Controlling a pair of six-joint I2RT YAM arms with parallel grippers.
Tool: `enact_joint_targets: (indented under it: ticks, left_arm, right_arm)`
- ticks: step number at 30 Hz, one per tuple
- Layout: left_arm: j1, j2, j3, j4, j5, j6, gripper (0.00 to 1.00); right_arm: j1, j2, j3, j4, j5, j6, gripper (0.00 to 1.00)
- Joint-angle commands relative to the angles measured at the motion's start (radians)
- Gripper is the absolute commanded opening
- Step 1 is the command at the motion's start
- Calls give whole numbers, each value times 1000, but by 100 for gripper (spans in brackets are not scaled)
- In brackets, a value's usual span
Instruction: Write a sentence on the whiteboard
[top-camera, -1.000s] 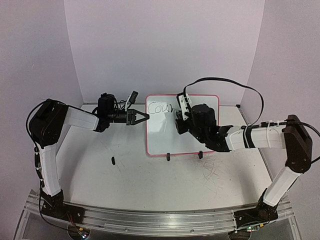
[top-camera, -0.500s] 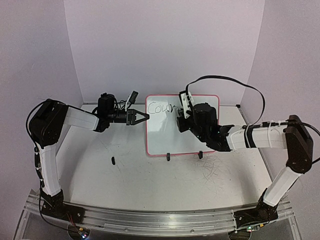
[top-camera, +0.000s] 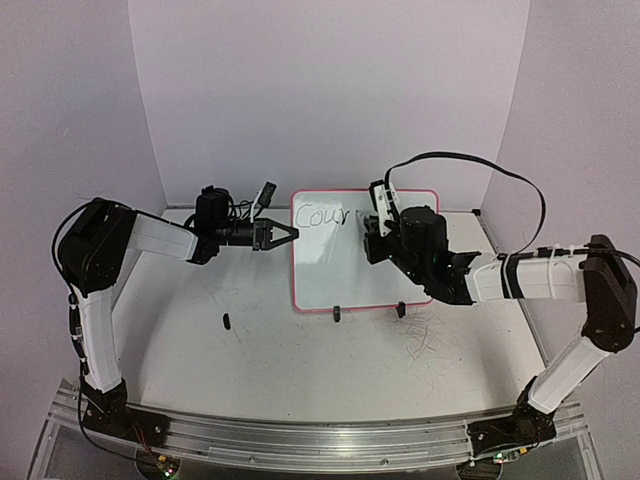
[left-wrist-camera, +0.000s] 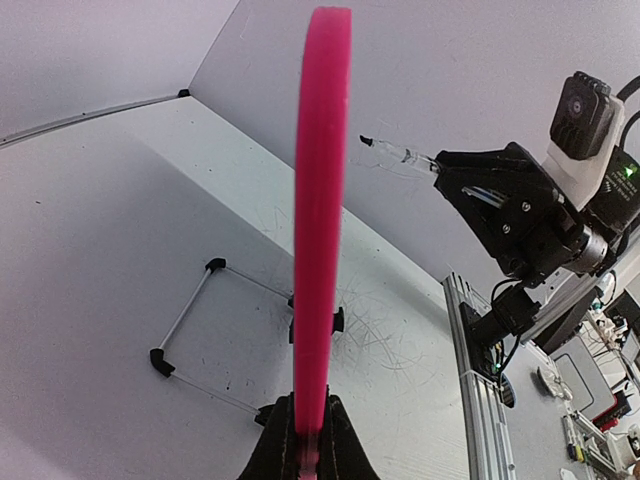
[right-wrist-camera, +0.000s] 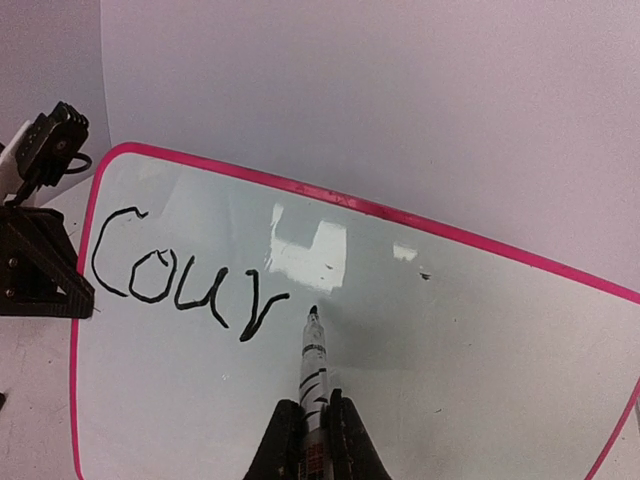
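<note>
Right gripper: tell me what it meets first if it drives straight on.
The right gripper, through its marker, would meet the whiteboard first, just right of the writing; whether the tip already touches is unclear.

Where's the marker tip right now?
In the right wrist view the marker, held in the right gripper, points up at the middle of the whiteboard, its tip just right of the last written letter.
</note>
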Motion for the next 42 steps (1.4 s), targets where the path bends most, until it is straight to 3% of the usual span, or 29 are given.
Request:
enact_joint_targets:
  ticks: [1, 24, 42]
  left_arm:
    - [-16, -59, 8, 2, 42, 5, 0]
    - [-16, -56, 11, 2, 43, 5, 0]
    - [-16, -52, 11, 2, 46, 4, 0]
  right_arm:
    - [-9, 15, 33, 32, 38, 18, 0]
    - [-12, 84, 91, 7, -8, -2, 0]
    - [-6, 20, -5, -32, -8, 41, 0]
